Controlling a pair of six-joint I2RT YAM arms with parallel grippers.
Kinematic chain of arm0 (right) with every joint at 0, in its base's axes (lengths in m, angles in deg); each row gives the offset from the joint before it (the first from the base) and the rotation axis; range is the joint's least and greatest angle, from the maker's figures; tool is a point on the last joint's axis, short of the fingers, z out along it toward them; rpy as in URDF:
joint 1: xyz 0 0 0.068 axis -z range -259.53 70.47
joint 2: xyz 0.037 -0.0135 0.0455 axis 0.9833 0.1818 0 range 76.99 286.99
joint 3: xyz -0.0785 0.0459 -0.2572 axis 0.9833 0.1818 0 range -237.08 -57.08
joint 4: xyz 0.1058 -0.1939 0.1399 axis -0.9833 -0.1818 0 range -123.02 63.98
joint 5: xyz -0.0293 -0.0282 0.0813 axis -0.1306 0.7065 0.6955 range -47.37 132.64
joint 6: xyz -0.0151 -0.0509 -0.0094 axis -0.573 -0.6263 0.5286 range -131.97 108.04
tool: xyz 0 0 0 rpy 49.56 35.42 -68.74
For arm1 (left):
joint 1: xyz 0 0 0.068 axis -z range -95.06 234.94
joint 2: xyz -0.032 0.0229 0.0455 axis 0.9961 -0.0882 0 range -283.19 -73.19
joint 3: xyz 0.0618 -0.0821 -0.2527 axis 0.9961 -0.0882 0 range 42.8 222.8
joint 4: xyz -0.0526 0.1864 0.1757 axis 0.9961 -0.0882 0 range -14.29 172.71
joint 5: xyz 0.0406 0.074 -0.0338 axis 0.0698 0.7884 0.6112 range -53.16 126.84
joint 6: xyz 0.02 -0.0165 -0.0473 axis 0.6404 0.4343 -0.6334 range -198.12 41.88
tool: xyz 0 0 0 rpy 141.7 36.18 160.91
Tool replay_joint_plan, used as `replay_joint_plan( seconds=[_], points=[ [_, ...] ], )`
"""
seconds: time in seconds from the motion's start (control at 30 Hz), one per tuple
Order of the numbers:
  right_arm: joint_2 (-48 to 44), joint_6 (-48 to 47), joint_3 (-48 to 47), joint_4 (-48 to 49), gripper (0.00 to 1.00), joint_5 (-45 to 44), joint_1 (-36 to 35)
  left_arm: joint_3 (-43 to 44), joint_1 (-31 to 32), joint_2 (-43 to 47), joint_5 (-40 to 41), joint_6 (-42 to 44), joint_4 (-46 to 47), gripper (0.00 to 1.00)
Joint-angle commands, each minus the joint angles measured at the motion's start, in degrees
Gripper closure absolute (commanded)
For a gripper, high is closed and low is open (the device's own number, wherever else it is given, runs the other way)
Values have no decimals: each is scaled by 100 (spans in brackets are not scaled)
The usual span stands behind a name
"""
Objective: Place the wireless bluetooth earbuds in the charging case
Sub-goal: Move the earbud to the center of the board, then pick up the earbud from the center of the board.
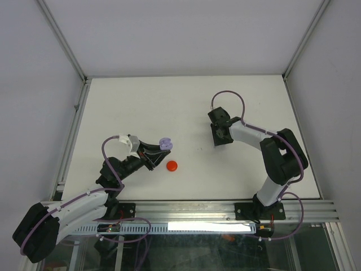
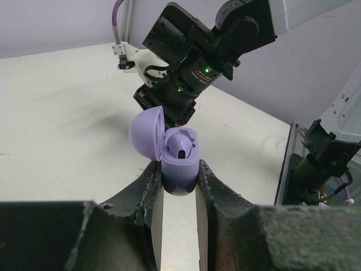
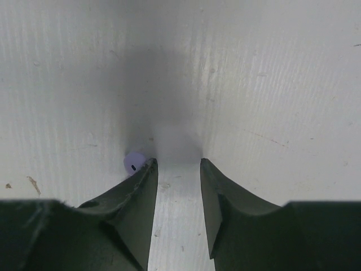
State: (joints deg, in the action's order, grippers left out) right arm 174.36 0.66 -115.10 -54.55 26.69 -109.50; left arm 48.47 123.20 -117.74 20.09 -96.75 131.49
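The lavender earbud (image 3: 133,164) lies on the surface (image 3: 271,84) just outside one finger of the right claw (image 3: 179,165), whose jaws stand apart, empty; closing here could miss it or flick it away. The left claw (image 2: 179,186) grips the open charging case (image 2: 180,161).

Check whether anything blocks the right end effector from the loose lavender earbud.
Nothing visible does. The small pale lavender plastic earbud lies just outside one finger of the right end effector, not in its gap.
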Motion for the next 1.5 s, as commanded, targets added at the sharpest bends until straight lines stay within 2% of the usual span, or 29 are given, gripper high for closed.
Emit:
replay_joint_plan(
  seconds=[0.0, 0.23, 0.47, 0.9, 1.2, 1.33, 1.47],
  points=[
    [-348, 153, -91, -52, 61, -91, 13, 14, 28, 80, 47, 74, 135, 92],
    [-965, 320, 21, -27, 60, 299, 14, 47, 27, -85, 29, 71, 260, 92],
    [-624, 362, 70, 223, 60, 606, 15, 77, 31, -197, -47, 40, 336, 92],
    [-95, 237, 85, 451, 71, 777, 16, 111, 24, -151, -93, 26, 242, 92],
    [96, 161, 97, 432, 75, 751, 27, 119, 31, -116, -118, 31, 173, 92],
    [55, 137, 73, 321, 84, 708, 20, 118, 27, -140, -135, 35, 198, 92],
    [-198, 95, 37, 210, 88, 636, -36, 142, 32, -188, -160, 33, 239, 92]
  ],
)
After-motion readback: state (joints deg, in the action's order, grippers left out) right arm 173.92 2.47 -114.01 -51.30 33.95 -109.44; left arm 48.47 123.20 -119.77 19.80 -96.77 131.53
